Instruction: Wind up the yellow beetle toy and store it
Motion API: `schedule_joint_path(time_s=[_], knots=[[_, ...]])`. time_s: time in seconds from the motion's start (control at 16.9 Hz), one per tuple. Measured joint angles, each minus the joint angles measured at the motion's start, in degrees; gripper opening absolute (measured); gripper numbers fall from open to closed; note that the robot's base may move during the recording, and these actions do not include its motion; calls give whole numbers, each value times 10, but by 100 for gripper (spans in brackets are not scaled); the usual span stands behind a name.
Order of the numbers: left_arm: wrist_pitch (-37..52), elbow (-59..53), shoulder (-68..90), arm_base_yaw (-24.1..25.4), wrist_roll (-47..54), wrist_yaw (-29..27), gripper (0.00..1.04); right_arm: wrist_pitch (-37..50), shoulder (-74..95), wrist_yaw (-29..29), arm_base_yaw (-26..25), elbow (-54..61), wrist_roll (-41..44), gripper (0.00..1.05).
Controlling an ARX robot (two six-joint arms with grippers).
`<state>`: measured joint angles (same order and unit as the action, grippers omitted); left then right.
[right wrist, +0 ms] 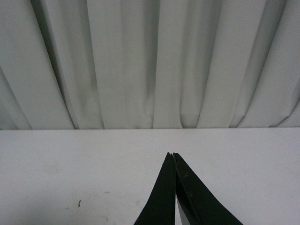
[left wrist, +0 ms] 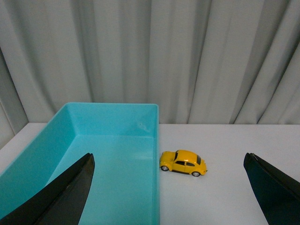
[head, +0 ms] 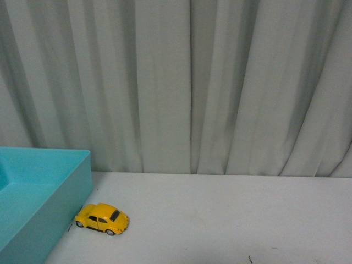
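Yellow beetle toy (head: 102,218) sits outside the turquoise bin (head: 70,193), by its 3 o'clock wall. Left gripper (left wrist: 168,156) gapes wide, right gripper (right wrist: 172,155) is pinched together; both hold nothing.

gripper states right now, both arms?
Left gripper: open, holding nothing.
Right gripper: closed, nothing between its fingers.
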<state>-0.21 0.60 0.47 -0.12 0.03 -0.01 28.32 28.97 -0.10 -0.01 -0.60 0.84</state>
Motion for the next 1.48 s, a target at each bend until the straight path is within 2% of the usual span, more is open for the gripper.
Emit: schedule_joint_path(time_s=[0.95, 1.01, 1.07, 1.13, 1.42, 1.48], knots=[[0, 0, 0, 0, 0, 0, 98, -183, -190, 0, 0, 0, 0, 2], [0, 0, 0, 0, 0, 0, 98, -202, -203, 0, 0, 0, 0, 2], [0, 0, 0, 0, 0, 0, 98, -271, -247, -1, 0, 0, 0, 2], [0, 0, 0, 0, 0, 0, 98, -287, -278, 1, 0, 0, 0, 2], [0, 0, 0, 0, 0, 0, 98, -286, -288, 1, 0, 0, 0, 2], [0, 0, 0, 0, 0, 0, 98, -285, -288, 1, 0, 0, 0, 7]])
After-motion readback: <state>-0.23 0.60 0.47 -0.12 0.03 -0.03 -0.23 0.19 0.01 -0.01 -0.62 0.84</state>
